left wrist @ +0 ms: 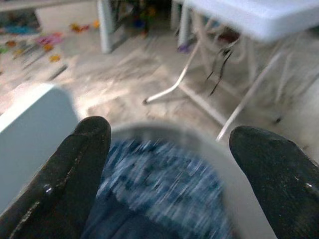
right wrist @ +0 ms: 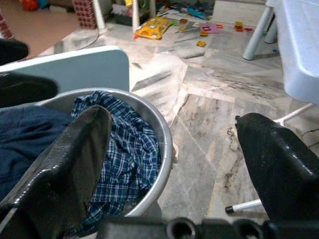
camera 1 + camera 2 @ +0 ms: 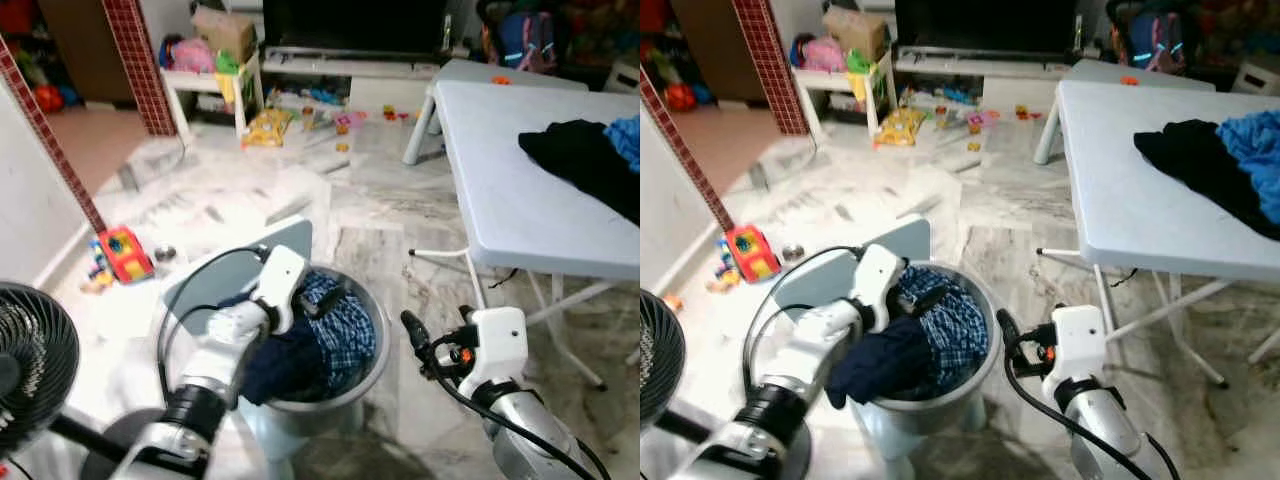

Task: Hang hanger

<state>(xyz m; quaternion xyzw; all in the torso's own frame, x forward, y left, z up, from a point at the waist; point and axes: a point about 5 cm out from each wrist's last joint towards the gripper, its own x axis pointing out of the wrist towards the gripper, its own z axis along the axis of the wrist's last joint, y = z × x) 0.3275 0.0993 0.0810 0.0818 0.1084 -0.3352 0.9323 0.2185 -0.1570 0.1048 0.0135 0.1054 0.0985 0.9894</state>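
Laundry basket (image 3: 372, 375), holding a blue plaid shirt (image 3: 340, 325) and dark navy garment (image 3: 285, 365), sits under the left gripper (image 1: 169, 149), fingers spread empty; right gripper (image 2: 172, 164) beside it, fingers also wide apart.

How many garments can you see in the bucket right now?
2: a blue-and-white plaid shirt inside the round grey metal bucket, and a dark navy garment draped over its near rim. More may lie underneath.

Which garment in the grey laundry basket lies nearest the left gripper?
The dark navy garment, draped over the basket's near rim just below the left gripper; the blue plaid shirt lies farther in.
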